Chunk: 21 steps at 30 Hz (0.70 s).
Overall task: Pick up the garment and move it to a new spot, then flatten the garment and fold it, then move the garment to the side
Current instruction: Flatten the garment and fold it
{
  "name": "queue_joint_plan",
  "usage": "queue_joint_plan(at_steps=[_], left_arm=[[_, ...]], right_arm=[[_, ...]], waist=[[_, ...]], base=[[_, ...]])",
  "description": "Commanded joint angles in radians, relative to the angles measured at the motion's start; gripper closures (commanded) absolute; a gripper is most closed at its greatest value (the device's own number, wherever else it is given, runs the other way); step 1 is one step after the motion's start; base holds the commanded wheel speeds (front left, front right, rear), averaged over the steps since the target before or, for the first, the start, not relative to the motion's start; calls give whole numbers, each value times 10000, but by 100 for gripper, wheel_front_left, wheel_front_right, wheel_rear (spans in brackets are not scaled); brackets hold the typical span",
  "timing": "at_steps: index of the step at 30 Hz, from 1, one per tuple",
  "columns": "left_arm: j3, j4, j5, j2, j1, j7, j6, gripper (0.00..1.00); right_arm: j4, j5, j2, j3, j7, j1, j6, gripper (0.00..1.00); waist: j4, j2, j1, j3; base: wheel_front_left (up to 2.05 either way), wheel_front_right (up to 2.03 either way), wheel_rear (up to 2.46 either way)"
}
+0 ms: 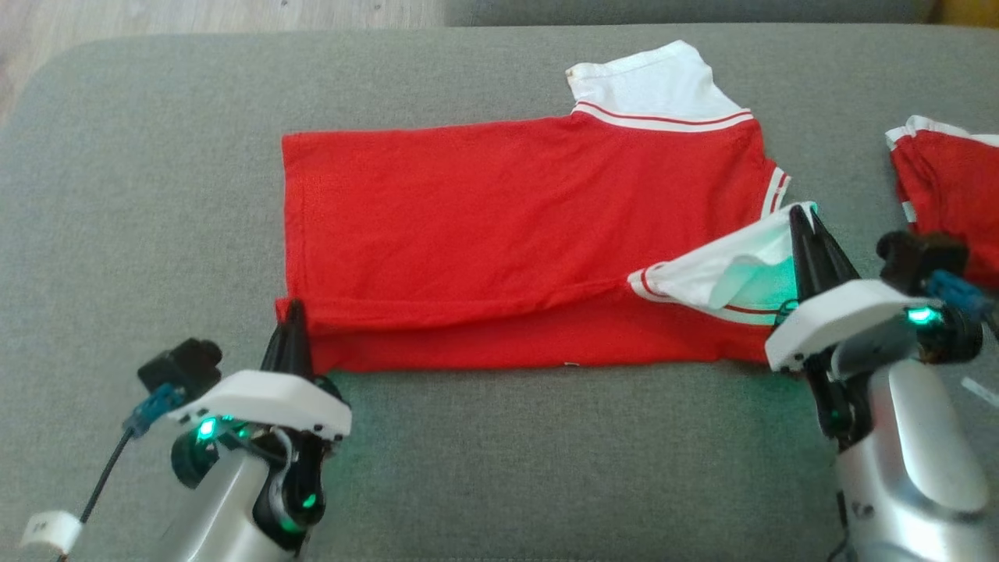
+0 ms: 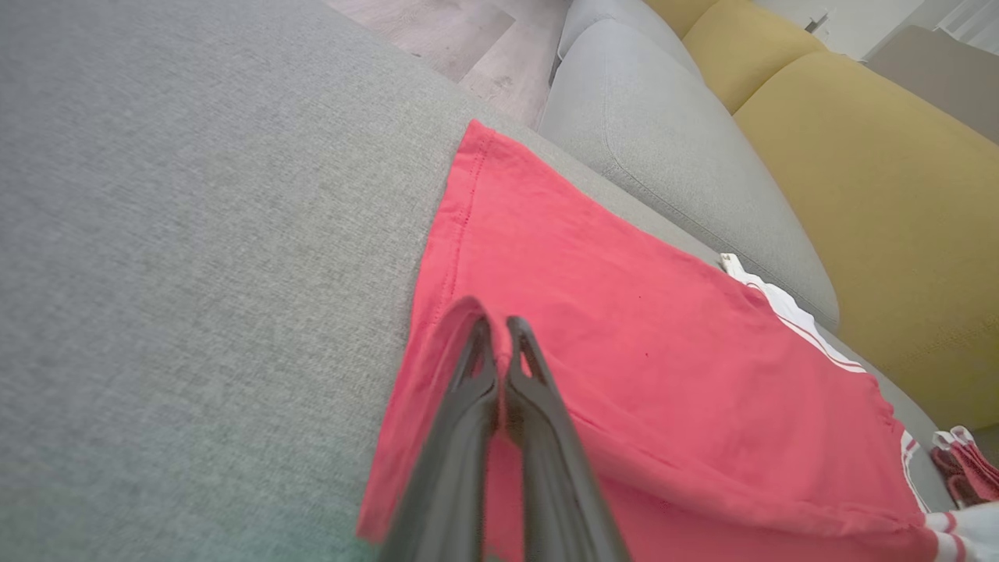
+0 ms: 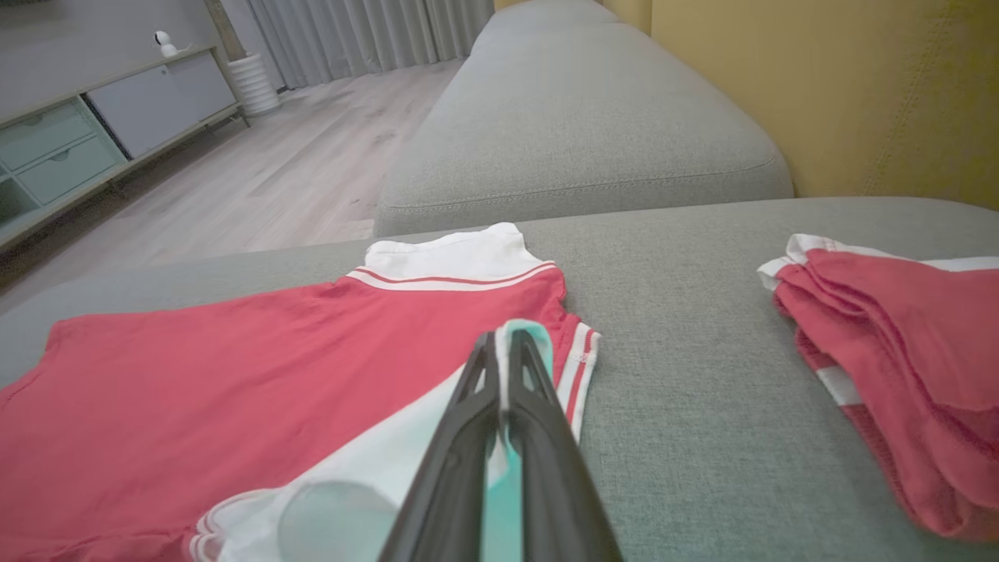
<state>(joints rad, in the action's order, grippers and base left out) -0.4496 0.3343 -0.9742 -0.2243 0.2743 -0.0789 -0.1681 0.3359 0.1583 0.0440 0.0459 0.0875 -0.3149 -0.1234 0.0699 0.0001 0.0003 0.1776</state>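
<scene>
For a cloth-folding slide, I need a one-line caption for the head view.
On the grey cushion, left jaws pinch the hem corner of the red shirt, right jaws its white sleeve.

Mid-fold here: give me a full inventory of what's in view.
T-shirt: one, red with white sleeves, spread on the sofa seat.
folded garments: one pile, red and white, right end of seat.
sofa seat: one, grey, beneath both.
backrest cushions: two, yellow, along the sofa's back.
cabinet: one, pale, across the wooden floor.
left gripper: one, dark, shut on the T-shirt's hem.
right gripper: one, dark, shut on its near sleeve.
</scene>
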Motion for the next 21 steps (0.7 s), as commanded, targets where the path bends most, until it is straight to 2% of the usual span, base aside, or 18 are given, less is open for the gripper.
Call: queue_joint_plan(at_steps=[1, 12, 13, 14, 15, 16, 17, 21], left_arm=[[326, -189, 115, -82, 525, 4, 27, 100], [81, 417, 414, 29, 1401, -149, 329, 100], [43, 478, 456, 29, 1485, -151, 361, 100], [-5, 598, 514, 48, 1643, -193, 432, 93], [-38, 664, 568, 42, 1713, -220, 450, 72], [-85, 719, 638, 27, 1778, -256, 484, 28], [-112, 768, 688, 24, 1829, -306, 513, 0], [-151, 881, 823, -45, 1893, -479, 543, 0]], right_arm=[[-171, -94, 62, -161, -135, -501, -73, 100], [2474, -440, 62, -2, -432, -2187, -73, 100], [2686, -458, 62, 31, -515, -2302, -73, 97], [3083, -465, 62, 146, -702, -2506, -73, 16], [3261, -472, 62, 206, -824, -2599, -73, 0], [3444, -472, 62, 239, -915, -2685, -73, 0], [3606, -424, 62, 266, -1030, -2760, -73, 0], [3902, -308, 62, 310, -1723, -2956, -73, 0]], waist=[[21, -1, -3, 53], [62, -1, -3, 324], [64, -1, -3, 335], [63, -1, -3, 347], [59, -1, -3, 350], [51, -1, -3, 354], [44, -1, -3, 353], [-7, -1, -3, 319]], base=[[0, 0, 0], [0, 0, 0], [0, 0, 0], [0, 0, 0], [0, 0, 0], [0, 0, 0], [0, 0, 0], [0, 0, 0]])
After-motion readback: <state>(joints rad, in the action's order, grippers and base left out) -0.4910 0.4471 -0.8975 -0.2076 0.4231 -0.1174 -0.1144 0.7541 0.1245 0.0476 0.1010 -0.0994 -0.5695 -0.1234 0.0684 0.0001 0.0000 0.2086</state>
